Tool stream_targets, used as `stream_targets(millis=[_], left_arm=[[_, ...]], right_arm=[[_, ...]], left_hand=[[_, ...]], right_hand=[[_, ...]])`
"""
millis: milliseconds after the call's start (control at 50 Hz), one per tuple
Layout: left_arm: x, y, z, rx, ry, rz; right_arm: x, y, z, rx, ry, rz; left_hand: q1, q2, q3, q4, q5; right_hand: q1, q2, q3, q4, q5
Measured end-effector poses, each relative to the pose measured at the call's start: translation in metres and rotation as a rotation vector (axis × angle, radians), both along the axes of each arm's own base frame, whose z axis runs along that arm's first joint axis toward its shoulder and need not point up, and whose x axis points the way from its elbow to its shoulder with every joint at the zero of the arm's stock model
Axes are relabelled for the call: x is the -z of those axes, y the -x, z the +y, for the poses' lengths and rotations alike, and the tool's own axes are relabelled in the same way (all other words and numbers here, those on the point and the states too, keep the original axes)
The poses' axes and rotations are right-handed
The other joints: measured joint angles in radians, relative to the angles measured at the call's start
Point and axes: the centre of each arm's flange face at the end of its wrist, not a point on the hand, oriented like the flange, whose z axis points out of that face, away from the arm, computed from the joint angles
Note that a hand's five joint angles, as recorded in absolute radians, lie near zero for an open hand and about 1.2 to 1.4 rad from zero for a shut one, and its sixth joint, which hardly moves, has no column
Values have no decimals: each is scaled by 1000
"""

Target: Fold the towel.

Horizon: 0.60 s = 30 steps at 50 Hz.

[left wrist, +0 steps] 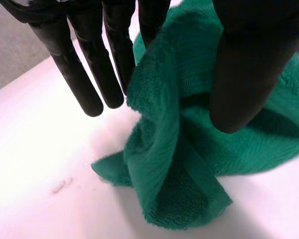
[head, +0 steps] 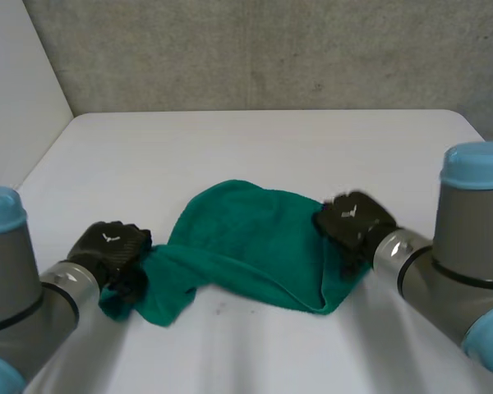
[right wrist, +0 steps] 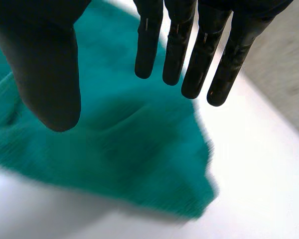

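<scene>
On the white counter (head: 271,148), toward its near middle: a green towel (head: 246,246), rumpled, spread between both hands, wider and flatter at the right end, bunched narrow at the left.

At that bunched left end: the left hand (head: 108,246). Seen from the left wrist, most fingers (left wrist: 84,74) straight and clear of the cloth, thumb (left wrist: 249,64) set apart on the other side. Between the thumb and the finger nearest it, a gathered ridge of towel (left wrist: 169,164) running up into the hand, not nipped, lower folds resting on the counter.

At the right edge: the right hand (head: 353,220), over the cloth. From the right wrist, fingers (right wrist: 179,45) straight and slightly fanned, thumb (right wrist: 45,64) wide apart, nothing gripped, flat towel (right wrist: 114,149) beneath the palm, a corner beyond the fingertips. Contact with the cloth: cannot tell.
</scene>
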Motion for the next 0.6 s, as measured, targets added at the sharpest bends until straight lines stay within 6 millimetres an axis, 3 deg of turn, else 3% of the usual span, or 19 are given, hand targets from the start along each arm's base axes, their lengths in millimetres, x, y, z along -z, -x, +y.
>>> stream_targets(millis=[160, 240, 300, 400, 600], left_arm=[[-57, 0, -7, -10, 147, 61], [-79, -3, -18, -31, 219, 89], [-87, -8, -31, -62, 237, 109], [-78, -15, -48, -117, 158, 164], [-29, -23, -71, -232, -198, 331]], right_arm=[[-46, -3, -11, -3, 135, -115], [-43, -8, -14, -76, 117, -40], [-28, -14, -16, -154, 92, 74], [-13, -17, -19, -236, 104, 202], [24, -21, -36, -278, 119, 293]], left_hand=[[-156, -151, -152, -154, -158], [-216, -213, -213, -217, -219], [-320, -316, -317, -324, -324], [-442, -437, -443, -440, -447], [-442, -438, -443, -441, -446]], right_hand=[[-43, -47, -49, -49, -49], [-152, -181, -173, -178, -176], [-169, -192, -193, -208, -211], [-169, -192, -193, -208, -211], [-163, -188, -184, -193, -194]])
